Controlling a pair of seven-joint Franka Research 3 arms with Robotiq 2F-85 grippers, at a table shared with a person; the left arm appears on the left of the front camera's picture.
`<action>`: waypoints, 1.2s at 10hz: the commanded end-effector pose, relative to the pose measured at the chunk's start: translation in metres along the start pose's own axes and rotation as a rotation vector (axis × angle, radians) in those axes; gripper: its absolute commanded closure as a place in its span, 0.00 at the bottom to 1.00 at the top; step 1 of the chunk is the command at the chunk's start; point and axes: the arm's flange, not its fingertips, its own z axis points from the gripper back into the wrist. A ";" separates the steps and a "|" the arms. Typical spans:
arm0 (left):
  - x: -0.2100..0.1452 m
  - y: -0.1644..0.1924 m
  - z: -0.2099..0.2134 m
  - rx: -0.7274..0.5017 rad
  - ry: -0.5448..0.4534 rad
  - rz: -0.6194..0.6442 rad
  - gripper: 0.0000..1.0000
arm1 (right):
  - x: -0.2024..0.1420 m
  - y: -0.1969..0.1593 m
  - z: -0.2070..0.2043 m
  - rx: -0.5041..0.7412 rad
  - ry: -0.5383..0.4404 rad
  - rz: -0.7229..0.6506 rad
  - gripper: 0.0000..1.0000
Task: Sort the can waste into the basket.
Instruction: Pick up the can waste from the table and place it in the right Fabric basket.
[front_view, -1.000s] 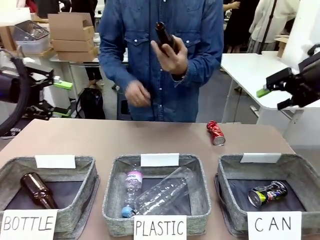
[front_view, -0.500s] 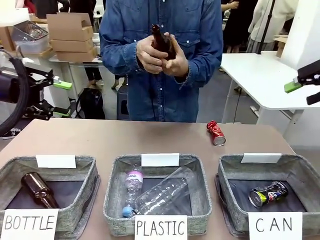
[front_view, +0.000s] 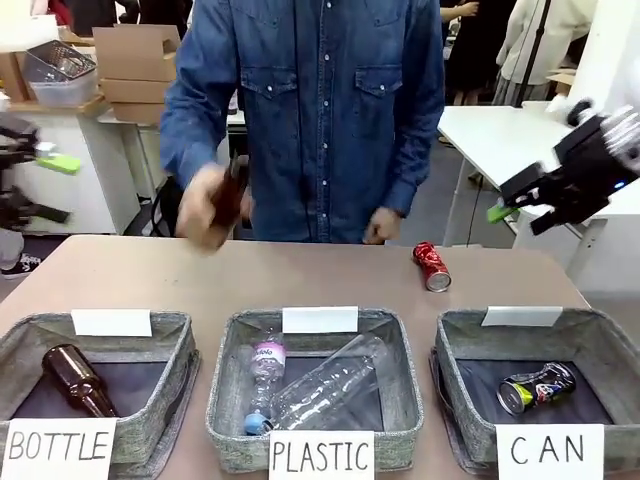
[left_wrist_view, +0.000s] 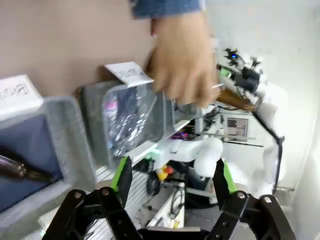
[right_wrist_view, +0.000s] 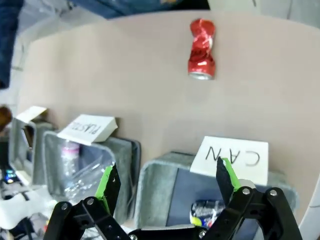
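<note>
Our right gripper has swung back into view, jaws wide and empty; left of and below it the red can lies lengthwise away from us, while the basket beneath holds the dark can.

Three handwritten white signs up front, one per grey basket: "BOTTLE" on the left basket, "PLASTIC" on the middle basket, "CAN" on the right basket. The right wrist camera catches the CAN and PLASTIC signs too, flipped. Print on the clear bottle's pink label and the dark can is too small to read
</note>
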 end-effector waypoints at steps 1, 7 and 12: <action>-0.057 -0.018 0.075 0.087 -0.031 0.004 0.15 | 0.036 -0.001 -0.033 -0.044 0.035 0.069 0.00; -0.107 -0.034 0.116 0.061 -0.105 -0.051 0.15 | 0.078 -0.011 -0.134 -0.172 0.209 0.018 0.00; -0.100 -0.029 0.111 0.051 -0.102 -0.031 0.15 | 0.099 -0.028 -0.205 -0.142 0.147 0.171 0.00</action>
